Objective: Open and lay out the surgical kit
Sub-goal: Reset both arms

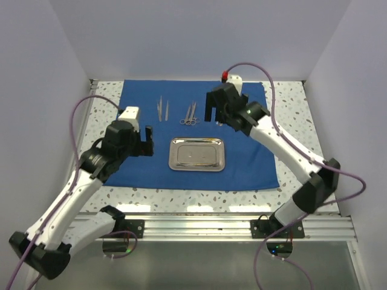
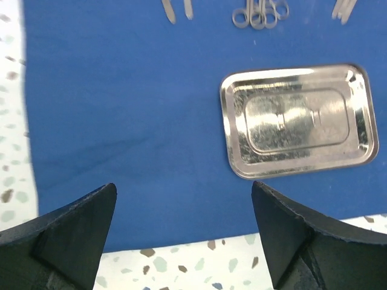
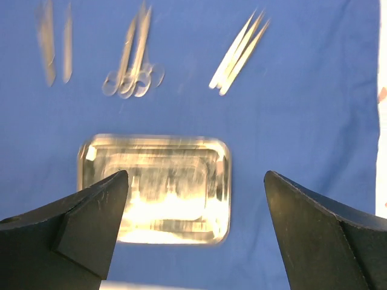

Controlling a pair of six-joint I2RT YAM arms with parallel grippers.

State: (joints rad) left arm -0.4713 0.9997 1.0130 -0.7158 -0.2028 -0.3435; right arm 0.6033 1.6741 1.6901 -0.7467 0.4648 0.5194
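Note:
The surgical kit lies unwrapped: the royal-blue cloth (image 1: 254,163) is spread flat over the table. The shiny steel tray (image 1: 196,154) sits empty at its middle, also seen as the tray (image 2: 299,121) and the tray (image 3: 156,187). Beyond it lie several tweezers (image 1: 162,110) and scissor-like instruments (image 1: 190,115). The right wrist view shows scissors (image 3: 130,60) between tweezers (image 3: 54,48) and more tweezers (image 3: 239,54). My left gripper (image 1: 147,140) (image 2: 183,187) hangs open over the cloth's left part. My right gripper (image 1: 213,115) (image 3: 195,175) is open above the cloth, right of the scissors, holding nothing.
The speckled tabletop (image 1: 199,196) shows around the cloth. White walls close in on the left, back and right. An aluminium rail (image 1: 199,226) runs along the near edge. Purple cables (image 1: 284,130) trail from both arms.

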